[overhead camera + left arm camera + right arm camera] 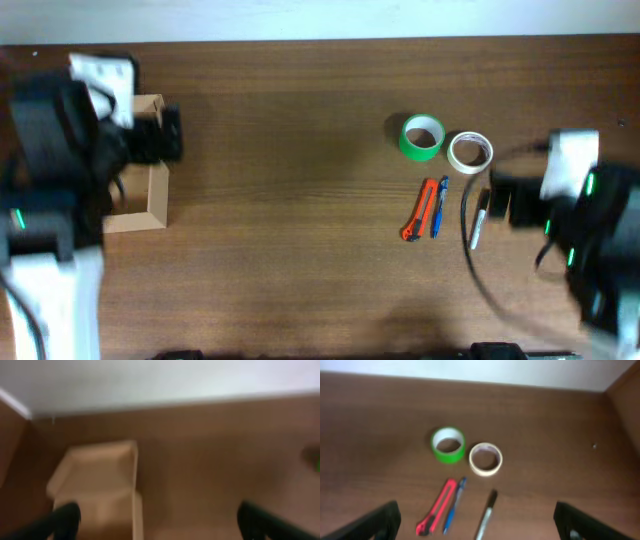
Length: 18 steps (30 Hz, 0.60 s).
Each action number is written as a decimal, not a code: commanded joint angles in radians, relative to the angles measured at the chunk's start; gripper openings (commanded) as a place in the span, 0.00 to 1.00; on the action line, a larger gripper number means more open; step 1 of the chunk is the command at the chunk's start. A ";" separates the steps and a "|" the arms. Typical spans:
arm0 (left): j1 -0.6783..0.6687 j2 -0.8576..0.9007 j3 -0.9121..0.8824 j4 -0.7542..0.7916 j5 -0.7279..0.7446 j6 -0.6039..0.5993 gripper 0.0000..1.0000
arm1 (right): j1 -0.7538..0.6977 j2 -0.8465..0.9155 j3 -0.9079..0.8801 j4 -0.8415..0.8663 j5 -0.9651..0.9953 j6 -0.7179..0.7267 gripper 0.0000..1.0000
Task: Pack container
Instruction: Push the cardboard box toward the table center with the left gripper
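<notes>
Left hand [160,527] gapes wide over the box [97,480], holding nothing; right hand [479,522], equally wide, hangs empty near the green tape [448,445].

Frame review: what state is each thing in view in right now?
left gripper: open, holding nothing.
right gripper: open, holding nothing.
cardboard box: open, no contents visible.
green tape roll: lying flat.
white tape roll: lying flat.
utility knife: lying flat, blade state unclear.
blue pen: lying flat.
black marker: lying flat, cap unclear.
</notes>
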State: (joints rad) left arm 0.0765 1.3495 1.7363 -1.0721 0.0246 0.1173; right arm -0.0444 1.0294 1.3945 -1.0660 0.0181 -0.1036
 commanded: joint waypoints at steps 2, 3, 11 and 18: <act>0.034 0.169 0.216 -0.141 0.022 0.027 0.99 | -0.008 0.224 0.230 -0.115 -0.053 -0.034 0.99; 0.034 0.190 0.230 -0.164 0.031 0.027 1.00 | -0.008 0.264 0.260 -0.134 -0.083 -0.034 0.99; 0.034 0.262 0.232 -0.348 0.117 0.027 1.00 | -0.008 0.481 0.288 -0.196 -0.240 -0.035 0.99; 0.041 0.298 0.230 -0.349 -0.039 0.012 1.00 | -0.008 0.613 0.288 -0.238 -0.277 0.008 0.99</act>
State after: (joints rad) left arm 0.1081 1.6150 1.9434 -1.4292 0.0856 0.1314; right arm -0.0456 1.6150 1.6627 -1.2972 -0.2188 -0.1246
